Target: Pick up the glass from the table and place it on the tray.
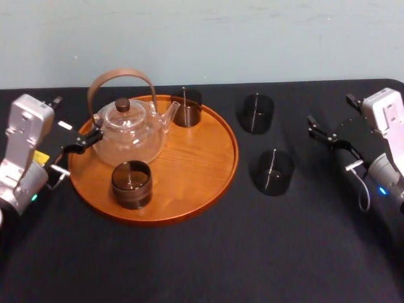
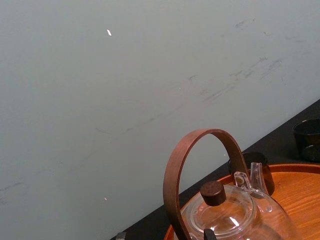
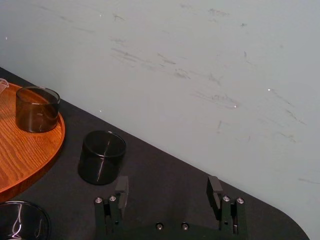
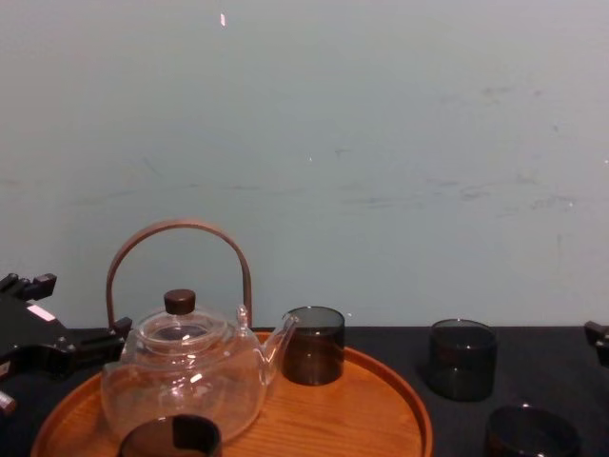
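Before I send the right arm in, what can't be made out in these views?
- Nearer glass on the table: lower part cut by the chest view's bottom edge; cropped by a corner in the right wrist view.
- Front glass on the tray: cut by the chest view's bottom edge.
- Left pincer: contact with the teapot unclear in the head view; the two overlap there.
- Right pincer, open: a sliver at the chest view's right edge.

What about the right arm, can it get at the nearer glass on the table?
Probably yes. The right gripper is open, and only bare table lies between it and that glass; the other table glass stands apart, farther back.
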Controlling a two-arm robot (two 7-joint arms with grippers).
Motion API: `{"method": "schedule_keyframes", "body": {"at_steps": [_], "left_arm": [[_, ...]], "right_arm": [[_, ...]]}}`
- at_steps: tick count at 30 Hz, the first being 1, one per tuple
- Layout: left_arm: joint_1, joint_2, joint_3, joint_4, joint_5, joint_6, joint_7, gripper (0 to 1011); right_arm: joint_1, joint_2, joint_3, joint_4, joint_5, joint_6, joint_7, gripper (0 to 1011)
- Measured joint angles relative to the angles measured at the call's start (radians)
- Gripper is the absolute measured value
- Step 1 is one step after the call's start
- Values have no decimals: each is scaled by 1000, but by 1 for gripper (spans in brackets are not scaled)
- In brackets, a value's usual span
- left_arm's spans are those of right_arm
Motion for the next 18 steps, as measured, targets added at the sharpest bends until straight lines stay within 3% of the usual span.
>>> {"method": "schedule_keyframes", "body": {"at_steps": [18], "left_arm": [[0, 0, 0, 0, 0, 0, 0, 1010]], "right_arm": [[0, 0, 0, 0, 0, 0, 0, 1002]]}}
